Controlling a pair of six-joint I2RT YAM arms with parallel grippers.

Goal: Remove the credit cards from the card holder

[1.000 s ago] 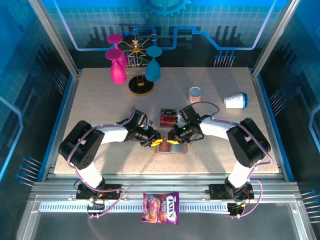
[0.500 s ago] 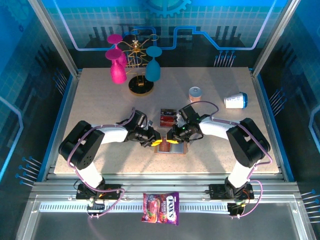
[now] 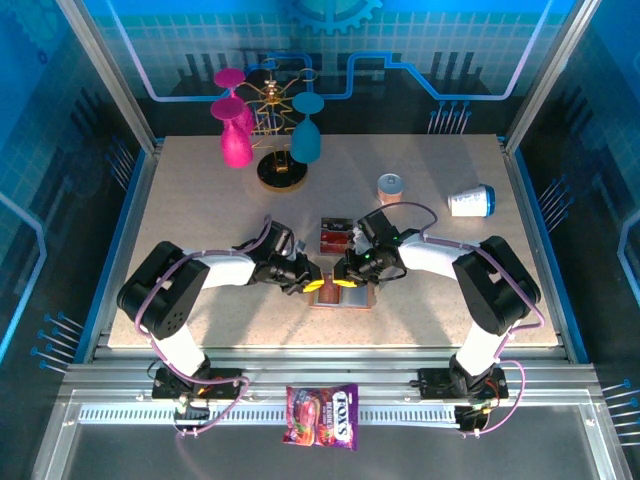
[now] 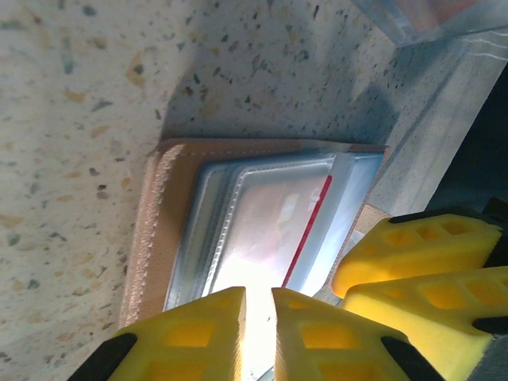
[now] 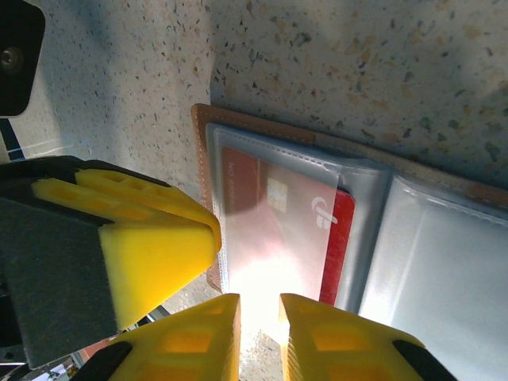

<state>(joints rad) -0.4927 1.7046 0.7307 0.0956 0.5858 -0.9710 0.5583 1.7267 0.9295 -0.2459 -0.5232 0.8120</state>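
Tan card holder (image 4: 151, 230) lies under left gripper (image 4: 258, 333) and right gripper (image 5: 259, 333), both nearly closed, hold unclear; right wrist shows the chip of a credit card (image 5: 270, 214), left wrist its red edge.

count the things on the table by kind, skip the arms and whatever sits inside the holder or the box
pink glasses: 2
teal glass: 1
glass rack: 1
small can: 1
white cup: 1
clear box: 1
card holder: 1
total: 8

left pincer (image 4: 258, 309) and right pincer (image 5: 259, 317) lowered, almost touching.
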